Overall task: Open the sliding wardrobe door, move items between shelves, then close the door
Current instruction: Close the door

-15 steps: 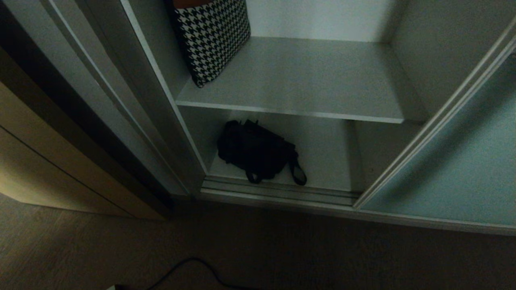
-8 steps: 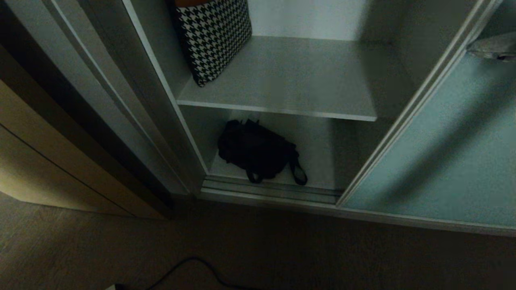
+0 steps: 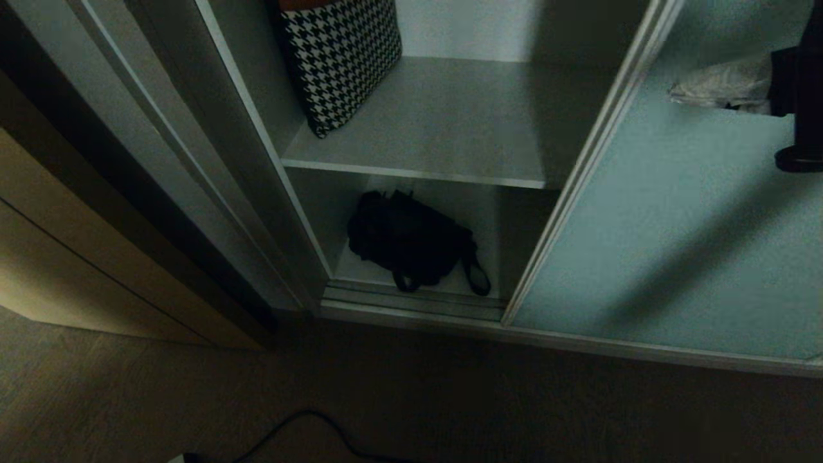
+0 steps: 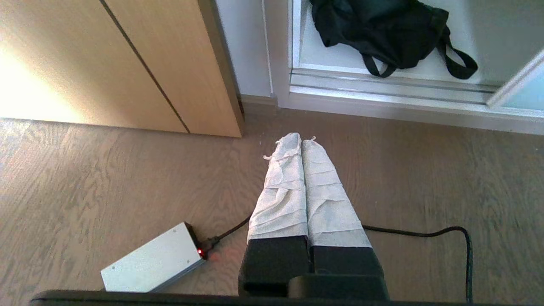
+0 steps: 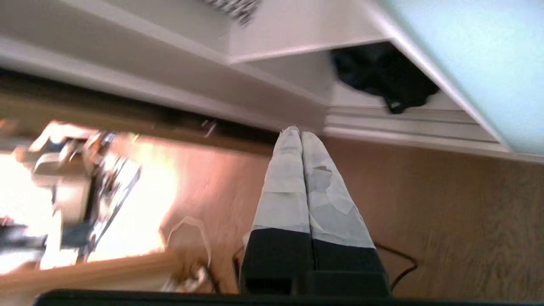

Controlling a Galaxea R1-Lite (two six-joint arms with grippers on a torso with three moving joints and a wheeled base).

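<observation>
Nearest: wood floor (image 4: 127, 170) with a black cable (image 4: 425, 233) and a small grey box (image 4: 153, 261). Left pincer (image 4: 301, 138) hangs over the floor, wrapped fingers pressed together, clenched on nothing. Right pincer (image 5: 295, 129) is also clenched empty (its wrapped tip shows against the door face in the head view). Sliding wardrobe door (image 3: 675, 225) covers the right part of the opening, left part uncovered. Black bag (image 3: 411, 241) lies on the bottom shelf (image 3: 437, 283), strap loop near the track. Upper shelf (image 3: 437, 128) carries a houndstooth bag (image 3: 341, 58) at its left rear.
</observation>
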